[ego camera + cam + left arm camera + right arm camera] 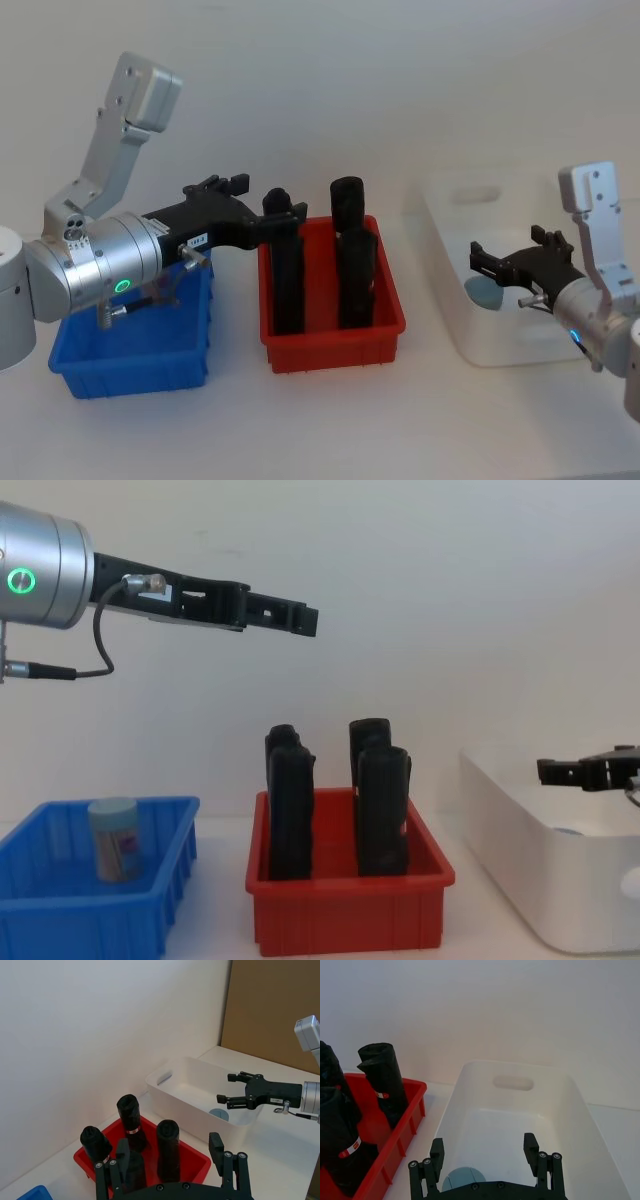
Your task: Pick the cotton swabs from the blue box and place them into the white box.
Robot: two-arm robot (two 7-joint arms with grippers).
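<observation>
1. The cotton swabs [113, 838], a small clear cylindrical jar with a pale grey-blue lid, sit in neither claw. The right gripper [484, 1152] hovers over the white box [512, 1066], a large smooth white plastic tub, with its fingers spread wide and empty.
2. Under that claw, on the tub floor, we see a second jar [464, 1178] with its lid facing up.
3. The left gripper [290, 615] hangs high, reaching toward the red ribbed plastic bin [350, 915] of tall black rolls [290, 810]. It is also wide open and holds nothing.
4. Well below it, the cotton swabs stand inside the blue box [40, 905], a bright blue ribbed open bin.
5. We judge the jar light, rigid and smooth-walled, so it is likely to slip or tip. We would close the fingers across its round body just under the lid, coming down from above.
6. Its long axis is vertical, with the lid up and the label towards the chest camera.
</observation>
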